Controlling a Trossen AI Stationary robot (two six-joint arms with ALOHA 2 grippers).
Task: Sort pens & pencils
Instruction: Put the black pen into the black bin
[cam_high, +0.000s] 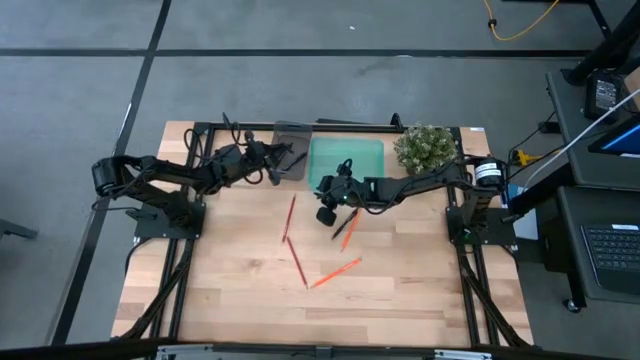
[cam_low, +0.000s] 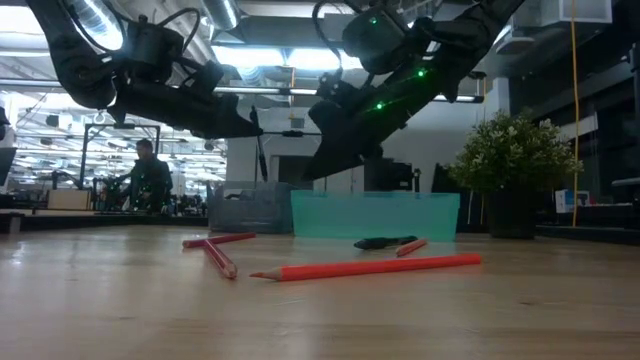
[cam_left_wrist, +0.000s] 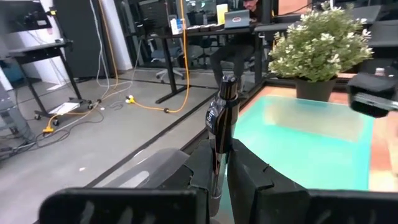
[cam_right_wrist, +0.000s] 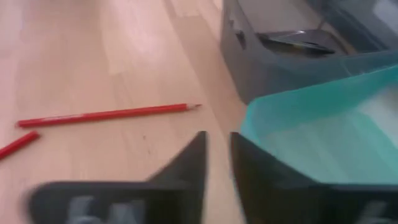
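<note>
An orange pencil (cam_low: 368, 267) lies nearest the low camera, flat on the desk (cam_high: 230, 290), its long axis running left to right with the tip to the left. In the high view it sits near the middle of the desk, slanting up toward the right. Two red pencils (cam_high: 297, 262) lie just left of it, one slanting toward the near edge, the other (cam_high: 289, 218) farther back and nearly upright in the picture. A black pen (cam_low: 380, 242) and another orange pencil (cam_high: 349, 229) lie crossed just in front of the teal tray (cam_high: 345, 152).

That crossed pair is what the coming move seems to turn on: it lies directly beneath and just right of the right hand (cam_high: 330, 205), which hangs above the desk at the tray's near edge with its fingers close together and nothing between them. Both sticks slant up to the right, so the hand would need to close across that line.

The left hand (cam_left_wrist: 221, 171) hovers over the grey bin (cam_high: 290, 150), clamped on a black pen (cam_left_wrist: 221, 124) that stands upright. Another pen (cam_right_wrist: 297, 41) already lies in the bin.
</note>
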